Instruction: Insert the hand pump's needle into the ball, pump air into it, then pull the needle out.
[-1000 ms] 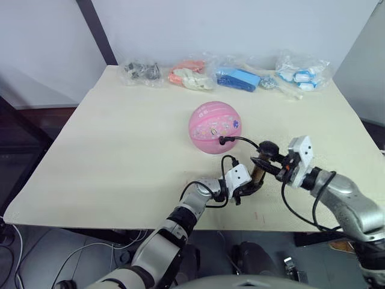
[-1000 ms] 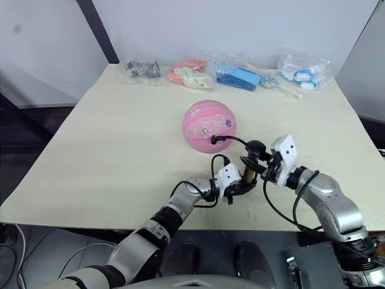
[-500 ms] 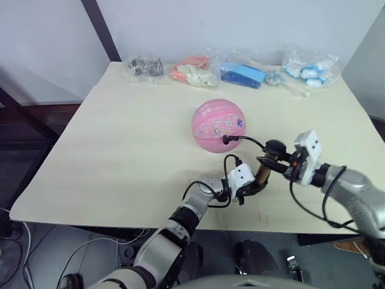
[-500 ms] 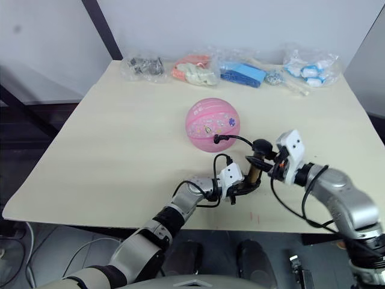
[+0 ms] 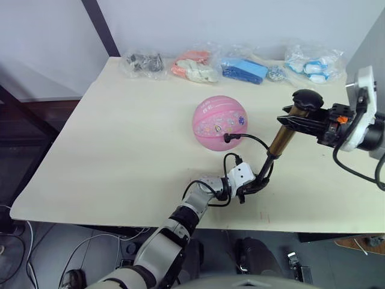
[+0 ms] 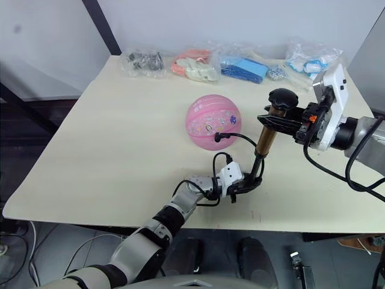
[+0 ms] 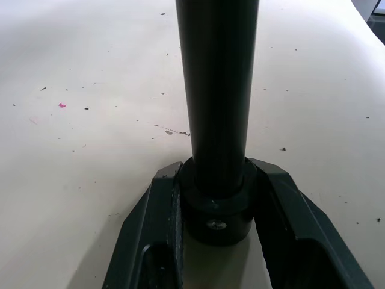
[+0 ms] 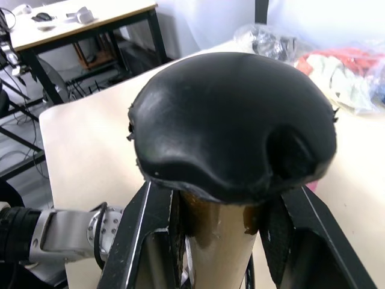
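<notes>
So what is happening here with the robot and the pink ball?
The robot is pumping air into the ball, which sits on the table. Its left gripper is shut on the hand pump's black lower end, holding it down near the table edge. Its right gripper is shut on the bronze tube just under the black handle, raised high, so the pump is drawn out. The thin hose runs to the ball, where its tip sits at the surface.
</notes>
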{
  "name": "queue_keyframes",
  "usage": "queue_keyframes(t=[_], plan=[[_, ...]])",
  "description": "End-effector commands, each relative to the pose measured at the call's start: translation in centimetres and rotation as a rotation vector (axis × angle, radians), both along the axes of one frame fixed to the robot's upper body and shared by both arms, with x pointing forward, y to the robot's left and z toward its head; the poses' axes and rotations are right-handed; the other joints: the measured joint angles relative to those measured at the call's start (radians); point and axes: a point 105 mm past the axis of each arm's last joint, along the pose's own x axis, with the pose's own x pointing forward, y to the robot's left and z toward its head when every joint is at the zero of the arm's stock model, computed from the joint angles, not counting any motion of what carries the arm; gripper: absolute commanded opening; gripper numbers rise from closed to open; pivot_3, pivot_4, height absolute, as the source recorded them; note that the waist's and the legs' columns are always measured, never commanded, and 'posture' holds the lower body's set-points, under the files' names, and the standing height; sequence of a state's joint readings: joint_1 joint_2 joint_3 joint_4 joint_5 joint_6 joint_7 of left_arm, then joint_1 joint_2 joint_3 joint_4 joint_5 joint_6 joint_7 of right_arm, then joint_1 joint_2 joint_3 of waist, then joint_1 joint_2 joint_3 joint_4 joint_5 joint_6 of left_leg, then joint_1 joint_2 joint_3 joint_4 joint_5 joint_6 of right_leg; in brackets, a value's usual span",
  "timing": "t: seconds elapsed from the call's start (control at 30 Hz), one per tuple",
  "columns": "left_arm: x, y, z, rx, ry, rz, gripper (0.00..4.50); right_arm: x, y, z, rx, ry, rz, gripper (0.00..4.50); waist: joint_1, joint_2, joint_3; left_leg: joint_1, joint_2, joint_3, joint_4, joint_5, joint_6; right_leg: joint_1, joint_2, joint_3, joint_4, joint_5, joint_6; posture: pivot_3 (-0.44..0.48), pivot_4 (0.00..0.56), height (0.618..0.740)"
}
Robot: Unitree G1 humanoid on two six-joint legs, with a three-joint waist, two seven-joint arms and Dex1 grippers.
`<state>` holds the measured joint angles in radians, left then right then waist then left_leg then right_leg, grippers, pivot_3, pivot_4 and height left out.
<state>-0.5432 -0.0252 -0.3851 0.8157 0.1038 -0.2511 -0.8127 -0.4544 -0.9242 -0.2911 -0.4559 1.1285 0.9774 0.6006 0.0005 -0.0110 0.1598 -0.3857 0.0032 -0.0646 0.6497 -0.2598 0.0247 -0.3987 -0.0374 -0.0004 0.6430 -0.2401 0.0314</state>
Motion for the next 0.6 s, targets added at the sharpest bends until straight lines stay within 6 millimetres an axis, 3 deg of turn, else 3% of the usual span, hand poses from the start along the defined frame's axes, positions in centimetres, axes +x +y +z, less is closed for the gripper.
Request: queue_keyframes(t=[0.03,0.13,0.23,0.43,0.5,0.6], plan=[[-1.0,1.8,-3.3,0.094,0.095,0.020,1.12,-0.8,-0.1,2.6,0.003,-0.137,-0.009,1.05,0.000,0.000,0.000,0.000,0.000,0.000,0.000,0.000,0.000,0.000,0.000,0.000,0.000,0.000,0.000,0.000,0.150,0.740],[-1.0,1.9,-3.4,0.095,0.096,0.021,1.12,-0.2,0.2,-0.3,-0.017,-0.067,-0.021,1.05,0.001,0.000,0.000,0.000,0.000,0.000,0.000,0.000,0.000,0.000,0.000,0.000,0.000,0.000,0.000,0.000,0.150,0.740],[-0.9,1.7,-3.3,0.096,0.096,0.021,1.12,0.9,0.0,-5.5,-0.074,0.045,-0.061,1.05,0.000,-0.005,-0.004,0.002,0.000,0.000,0.000,0.000,0.000,0.002,0.001,0.000,0.000,0.000,0.000,0.000,0.150,0.740],[-1.2,2.2,-3.4,0.090,0.092,0.023,1.12,0.8,1.2,-12.6,-0.112,0.176,-0.057,1.05,-0.012,-0.012,-0.012,0.006,0.002,0.000,0.001,0.000,0.000,0.005,0.003,0.000,0.001,-0.002,0.005,0.000,0.150,0.740],[-1.6,2.4,-3.4,0.084,0.090,0.022,1.12,0.7,1.8,-16.8,-0.114,0.268,-0.086,1.05,-0.016,-0.013,-0.016,0.008,0.004,0.000,-0.001,0.000,0.000,0.006,0.004,0.000,0.001,-0.002,0.004,0.000,0.150,0.740],[-2.2,2.4,-3.3,0.077,0.086,0.020,1.12,-1.1,3.0,-23.7,-0.157,0.410,-0.083,1.05,-0.020,-0.018,-0.028,0.010,0.006,0.000,-0.002,0.000,0.000,0.007,0.007,0.001,0.001,-0.003,-0.001,0.000,0.150,0.740]])
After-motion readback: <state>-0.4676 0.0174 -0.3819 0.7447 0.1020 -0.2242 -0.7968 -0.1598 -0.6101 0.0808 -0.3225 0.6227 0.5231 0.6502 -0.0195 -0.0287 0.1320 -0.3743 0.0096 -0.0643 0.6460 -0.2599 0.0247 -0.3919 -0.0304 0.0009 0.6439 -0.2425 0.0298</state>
